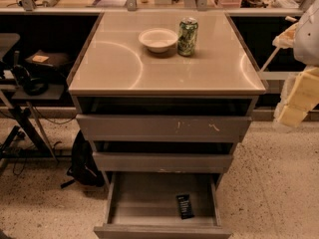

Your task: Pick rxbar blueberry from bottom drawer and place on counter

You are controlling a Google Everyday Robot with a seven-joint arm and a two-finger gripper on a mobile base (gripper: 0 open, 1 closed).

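In the camera view, the broad, glossy beige-grey counter (199,68) forms the top of a grey-brown drawer cabinet. Near its back edge sit a shallow white bowl (158,39) and, just beside it on the right, an upright green patterned drink can (188,36). The front part of the top carries only light reflections.

Below it, the scratched upper drawer (159,127) and the plain middle drawer (162,162) are each pulled out a little. The bottom drawer (129,203) is pulled out much further, so its flat floor shows. On that floor lies the rxbar blueberry (185,206), a small flat near-black wrapped bar with pale print on its face. It rests right of centre and close to the drawer's front wall, with nothing else visible in the drawer.

The pale yellow-and-white gripper (294,106) hangs at the right edge of the view, roughly level with the counter's front edge. It is well apart from the bar and well above the open drawer, and it carries nothing that can be seen. It is spread fully open.

As a judgement, the drawer needs no further opening, but the pick has not yet begun. The reach down into the drawer, the grasp, the lift and the placing on the counter all remain.
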